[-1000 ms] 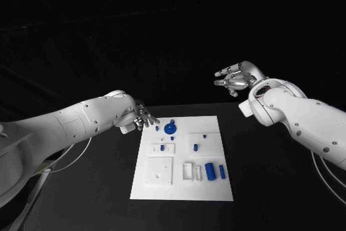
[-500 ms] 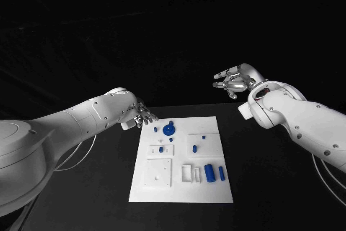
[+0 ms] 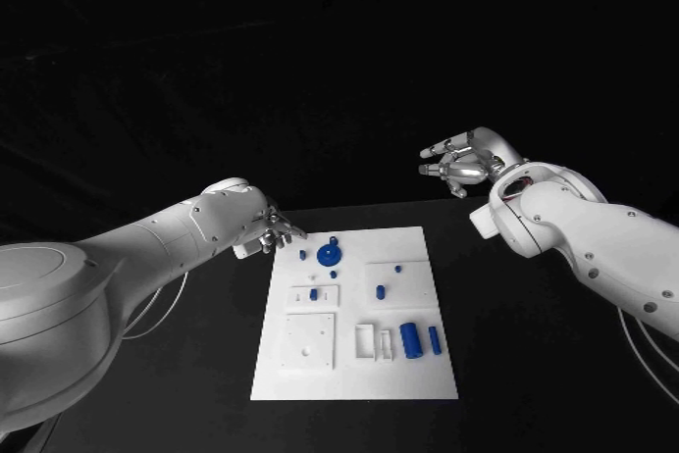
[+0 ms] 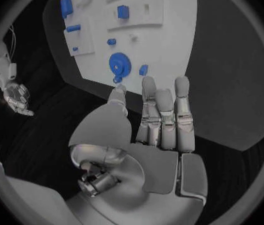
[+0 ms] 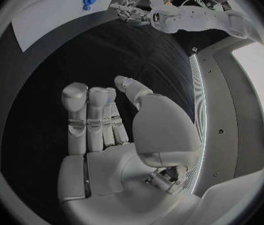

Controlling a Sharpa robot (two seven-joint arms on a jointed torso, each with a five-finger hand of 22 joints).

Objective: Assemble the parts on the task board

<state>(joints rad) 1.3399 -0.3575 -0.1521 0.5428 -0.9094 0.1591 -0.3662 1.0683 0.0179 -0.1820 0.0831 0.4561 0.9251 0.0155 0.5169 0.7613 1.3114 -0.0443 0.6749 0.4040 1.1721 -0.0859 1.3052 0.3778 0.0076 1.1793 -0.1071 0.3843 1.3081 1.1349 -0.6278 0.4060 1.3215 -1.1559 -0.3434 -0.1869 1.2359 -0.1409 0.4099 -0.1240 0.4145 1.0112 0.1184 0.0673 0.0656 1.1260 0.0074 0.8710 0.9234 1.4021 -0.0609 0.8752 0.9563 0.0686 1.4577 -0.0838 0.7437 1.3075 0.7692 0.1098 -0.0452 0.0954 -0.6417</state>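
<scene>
Hovering left hand (image 3: 276, 232) beside task board (image 3: 354, 375), blue parts (image 3: 332, 253) near.

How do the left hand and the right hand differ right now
The left hand hangs low at the far left corner of the task board, while the right hand is raised well clear of it, off the board's far right. Both are empty, fingers apart.

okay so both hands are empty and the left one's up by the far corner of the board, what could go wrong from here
1. The left hand hovers at the task board's far-left corner, beside the round blue part; reaching in, its fingers might knock the small blue piece next to it.
2. The right hand hangs far from the board, so it probably could not steady it.
</scene>
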